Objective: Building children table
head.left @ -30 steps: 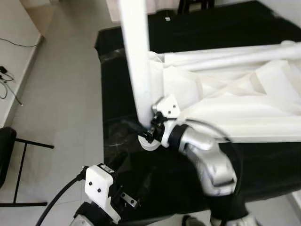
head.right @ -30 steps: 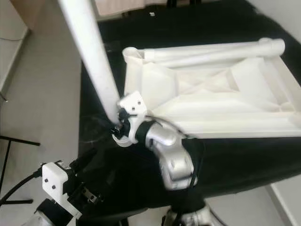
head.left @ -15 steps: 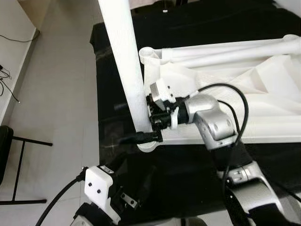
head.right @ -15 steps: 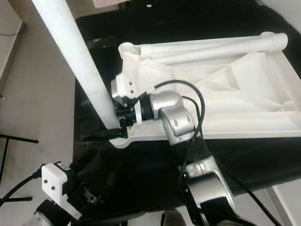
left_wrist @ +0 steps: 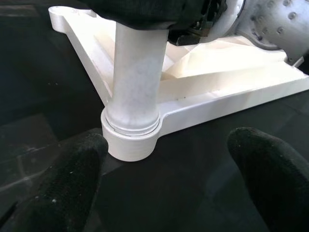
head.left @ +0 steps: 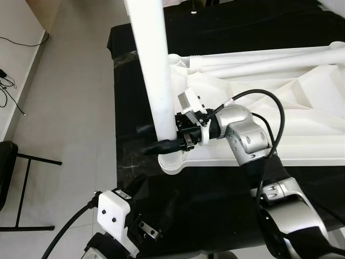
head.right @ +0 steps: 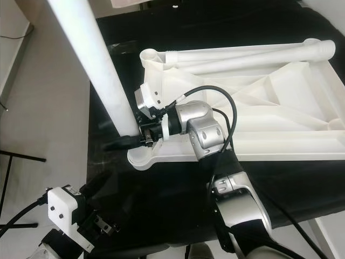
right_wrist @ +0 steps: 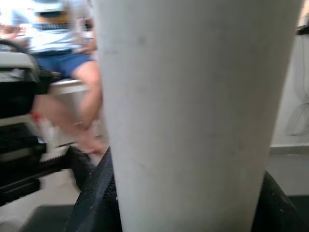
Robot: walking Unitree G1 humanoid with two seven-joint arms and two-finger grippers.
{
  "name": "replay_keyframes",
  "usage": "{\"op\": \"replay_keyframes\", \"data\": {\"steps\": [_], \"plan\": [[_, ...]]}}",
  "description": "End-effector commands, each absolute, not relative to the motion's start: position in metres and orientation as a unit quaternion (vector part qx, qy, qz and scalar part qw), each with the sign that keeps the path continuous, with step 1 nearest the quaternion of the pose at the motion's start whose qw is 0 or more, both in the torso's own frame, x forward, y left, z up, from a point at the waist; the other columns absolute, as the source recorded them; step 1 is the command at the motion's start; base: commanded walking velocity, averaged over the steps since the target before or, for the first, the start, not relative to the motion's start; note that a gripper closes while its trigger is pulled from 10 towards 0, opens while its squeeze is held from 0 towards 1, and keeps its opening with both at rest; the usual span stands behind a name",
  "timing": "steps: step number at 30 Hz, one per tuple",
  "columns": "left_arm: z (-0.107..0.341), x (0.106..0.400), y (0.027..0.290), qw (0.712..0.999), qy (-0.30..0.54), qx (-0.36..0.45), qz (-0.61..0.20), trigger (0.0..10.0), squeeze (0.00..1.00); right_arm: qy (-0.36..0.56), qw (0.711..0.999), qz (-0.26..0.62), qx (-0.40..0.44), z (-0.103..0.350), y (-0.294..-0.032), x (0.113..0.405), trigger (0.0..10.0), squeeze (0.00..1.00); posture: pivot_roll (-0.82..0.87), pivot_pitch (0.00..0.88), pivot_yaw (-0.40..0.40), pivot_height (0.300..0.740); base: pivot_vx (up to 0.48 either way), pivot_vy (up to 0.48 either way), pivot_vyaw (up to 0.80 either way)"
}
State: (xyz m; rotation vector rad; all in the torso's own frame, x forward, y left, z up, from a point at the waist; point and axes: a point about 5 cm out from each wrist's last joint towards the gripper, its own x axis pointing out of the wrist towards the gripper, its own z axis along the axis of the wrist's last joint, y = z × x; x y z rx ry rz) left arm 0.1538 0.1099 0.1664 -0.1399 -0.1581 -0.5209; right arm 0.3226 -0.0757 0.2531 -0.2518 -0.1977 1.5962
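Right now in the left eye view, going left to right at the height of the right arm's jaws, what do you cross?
Black chair frame → grey floor → black table cover → upright white table leg → right gripper → upturned white tabletop.

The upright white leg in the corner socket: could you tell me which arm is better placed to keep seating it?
Probably the right: the right gripper is shut on the white leg just above the corner socket, while the left gripper hangs open below.

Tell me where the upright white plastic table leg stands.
The white plastic leg stands in the near-left corner socket of the upturned white tabletop, gripped by the right gripper.
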Motion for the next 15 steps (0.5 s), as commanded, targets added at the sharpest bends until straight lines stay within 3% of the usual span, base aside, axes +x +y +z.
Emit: {"op": "replay_keyframes", "data": {"steps": [1,2,3,4,5,6,9,15], "plan": [[0.163,0.151,0.111,0.963,-0.064,-0.068,-0.254,10.0,0.0,-0.073,0.733,0.669,-0.099,0.241,-0.086,0.323,0.0,0.0,0.02,0.29,0.078,0.74,0.0,0.0,0.0],[0.163,0.151,0.111,0.963,-0.064,-0.068,-0.254,10.0,0.0,-0.066,0.774,0.624,-0.085,0.236,-0.093,0.32,0.0,0.0,0.02,0.29,0.078,0.74,0.0,0.0,0.0],[0.163,0.151,0.112,0.963,-0.064,-0.067,-0.254,10.0,0.0,-0.036,0.841,0.537,-0.062,0.22,-0.097,0.316,0.0,0.0,0.03,0.29,0.079,0.74,0.0,0.0,0.0],[0.163,0.151,0.113,0.963,-0.064,-0.066,-0.254,10.0,0.0,-0.012,0.88,0.472,-0.048,0.209,-0.101,0.313,0.0,0.0,0.03,0.29,0.079,0.74,0.0,0.0,0.0],[0.163,0.152,0.114,0.963,-0.064,-0.065,-0.254,10.0,0.0,0.027,0.938,0.34,-0.062,0.191,-0.109,0.31,0.0,0.0,0.03,0.291,0.085,0.74,0.0,0.0,0.0],[0.163,0.152,0.115,0.963,-0.064,-0.065,-0.254,10.0,0.0,0.051,0.964,0.248,-0.077,0.18,-0.117,0.307,0.0,0.0,0.03,0.291,0.085,0.74,0.0,0.0,0.0],[0.163,0.152,0.115,0.963,-0.064,-0.064,-0.254,10.0,0.0,0.074,0.967,0.233,-0.072,0.169,-0.111,0.287,0.0,0.0,0.02,0.289,0.093,0.74,0.0,0.0,0.0],[0.161,0.153,0.115,0.963,-0.061,-0.06,-0.256,10.0,0.0,0.025,0.963,0.236,-0.127,0.187,-0.102,0.306,0.0,0.0,0.03,0.275,0.086,0.74,0.0,0.0,0.0]]}}
